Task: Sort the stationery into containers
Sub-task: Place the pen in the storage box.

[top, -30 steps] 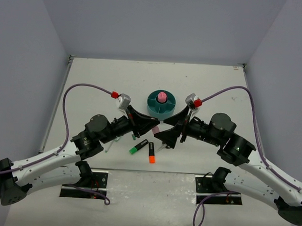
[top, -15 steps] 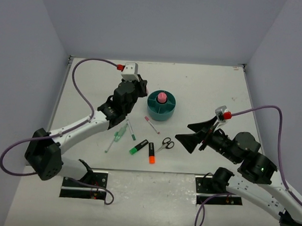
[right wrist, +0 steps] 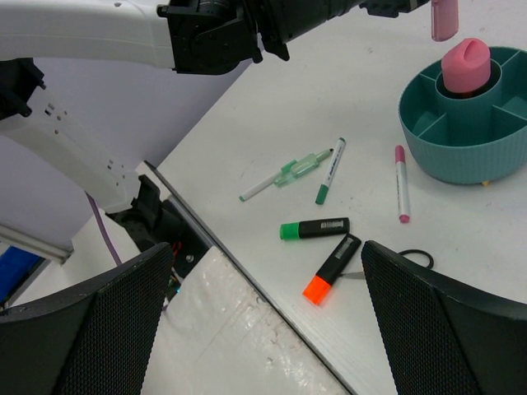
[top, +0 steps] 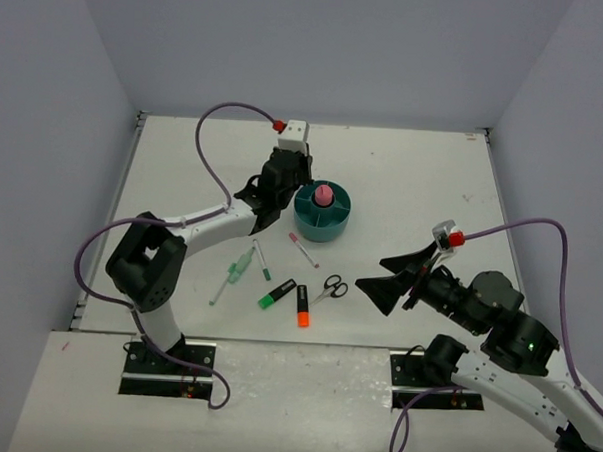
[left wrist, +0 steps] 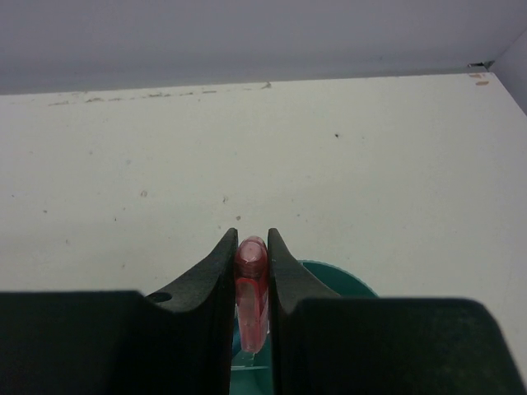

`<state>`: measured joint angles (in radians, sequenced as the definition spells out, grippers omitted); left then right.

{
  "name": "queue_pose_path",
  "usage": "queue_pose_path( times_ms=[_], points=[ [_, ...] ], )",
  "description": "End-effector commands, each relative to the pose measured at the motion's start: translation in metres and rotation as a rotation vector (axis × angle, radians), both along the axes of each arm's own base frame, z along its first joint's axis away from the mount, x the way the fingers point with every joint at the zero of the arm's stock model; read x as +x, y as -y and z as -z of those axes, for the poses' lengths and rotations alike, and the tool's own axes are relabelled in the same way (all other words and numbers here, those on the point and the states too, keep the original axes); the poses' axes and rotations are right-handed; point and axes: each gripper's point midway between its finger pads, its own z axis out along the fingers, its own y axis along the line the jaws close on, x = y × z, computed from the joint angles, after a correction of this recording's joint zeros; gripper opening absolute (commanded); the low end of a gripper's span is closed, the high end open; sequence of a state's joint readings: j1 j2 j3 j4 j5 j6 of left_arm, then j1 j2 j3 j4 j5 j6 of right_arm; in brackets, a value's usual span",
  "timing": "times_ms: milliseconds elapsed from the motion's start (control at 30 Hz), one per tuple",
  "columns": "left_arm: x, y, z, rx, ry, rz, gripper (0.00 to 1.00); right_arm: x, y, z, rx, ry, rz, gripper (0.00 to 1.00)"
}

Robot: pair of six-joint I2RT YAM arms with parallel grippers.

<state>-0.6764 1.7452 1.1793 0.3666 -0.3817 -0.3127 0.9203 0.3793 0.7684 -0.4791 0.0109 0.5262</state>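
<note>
- Left gripper (left wrist: 251, 243) clamped narrow on the pink highlighter (left wrist: 251, 300), fingers pinching its sides, its rounded end poking up between them
- Highlighter hangs upright over the teal organizer (right wrist: 461, 156), on the side away from the right arm; in the right wrist view it sits above the rim or an outer compartment, cannot tell which
- Pink-capped glue stick (right wrist: 466, 66) stands in the organizer's central well
- Right gripper (top: 387, 276) spread wide, holding nothing, well apart from the organizer on its near-right side
- Loose on the table (top: 414, 171), all on the organizer's near side:
  - pink-tipped pen (right wrist: 401, 183) just beside it
  - scissors (right wrist: 409, 260) farther out
  - green highlighter (right wrist: 314, 228) and orange highlighter (right wrist: 332, 267) side by side
  - green-tipped pen (right wrist: 329, 181) and pale green pen (right wrist: 284, 175) out to the near-left
- Step in hand, as judged: placing the pink highlighter; early in the task, most pieces not yet sorted
- Next move calls for centring the highlighter over one outer compartment, clear of the divider walls, then lowering until its lower end is inside, then spreading the fingers
- Letting go from this height risks a bounce off the rim
- Right arm looks best placed for the scissors or the pink-tipped pen
</note>
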Motion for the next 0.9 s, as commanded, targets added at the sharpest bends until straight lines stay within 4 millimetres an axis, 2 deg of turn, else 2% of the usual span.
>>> queue_pose_path(
  times_ms=[0, 233, 367, 467, 567, 600, 633, 700, 767, 867],
  points=[
    [0.016, -0.002, -0.012, -0.014, 0.056, -0.044, 0.00, -0.001, 0.001, 0.002, 0.000, -0.008, 0.003, 0.99],
    [0.020, 0.001, 0.019, 0.023, 0.014, -0.044, 0.00, 0.001, -0.002, 0.004, -0.014, -0.014, -0.006, 0.99],
    [0.021, 0.001, 0.027, 0.055, 0.007, -0.037, 0.00, 0.002, -0.004, 0.006, -0.013, -0.015, -0.005, 0.99],
    [0.019, -0.003, 0.033, 0.071, -0.007, -0.050, 0.10, 0.003, -0.005, 0.008, -0.017, -0.018, -0.004, 0.99],
    [0.013, -0.002, 0.036, 0.071, -0.014, -0.022, 0.13, 0.004, -0.007, 0.009, -0.017, -0.020, -0.004, 0.99],
    [0.011, 0.000, 0.036, 0.067, -0.012, -0.007, 0.20, 0.005, -0.008, 0.010, -0.019, -0.022, -0.005, 0.99],
    [0.010, 0.000, 0.032, 0.061, -0.007, -0.001, 0.33, 0.004, -0.010, 0.010, -0.019, -0.023, -0.016, 0.99],
    [0.007, 0.000, 0.028, 0.049, -0.003, 0.013, 0.50, 0.002, -0.016, 0.010, -0.021, -0.030, -0.043, 0.99],
    [0.003, -0.001, 0.015, 0.025, 0.013, 0.019, 0.61, 0.002, -0.019, 0.010, -0.023, -0.032, -0.057, 0.99],
    [-0.002, -0.003, -0.006, 0.000, 0.036, 0.022, 0.71, 0.003, -0.022, 0.011, -0.030, -0.037, -0.063, 0.99]
  ],
)
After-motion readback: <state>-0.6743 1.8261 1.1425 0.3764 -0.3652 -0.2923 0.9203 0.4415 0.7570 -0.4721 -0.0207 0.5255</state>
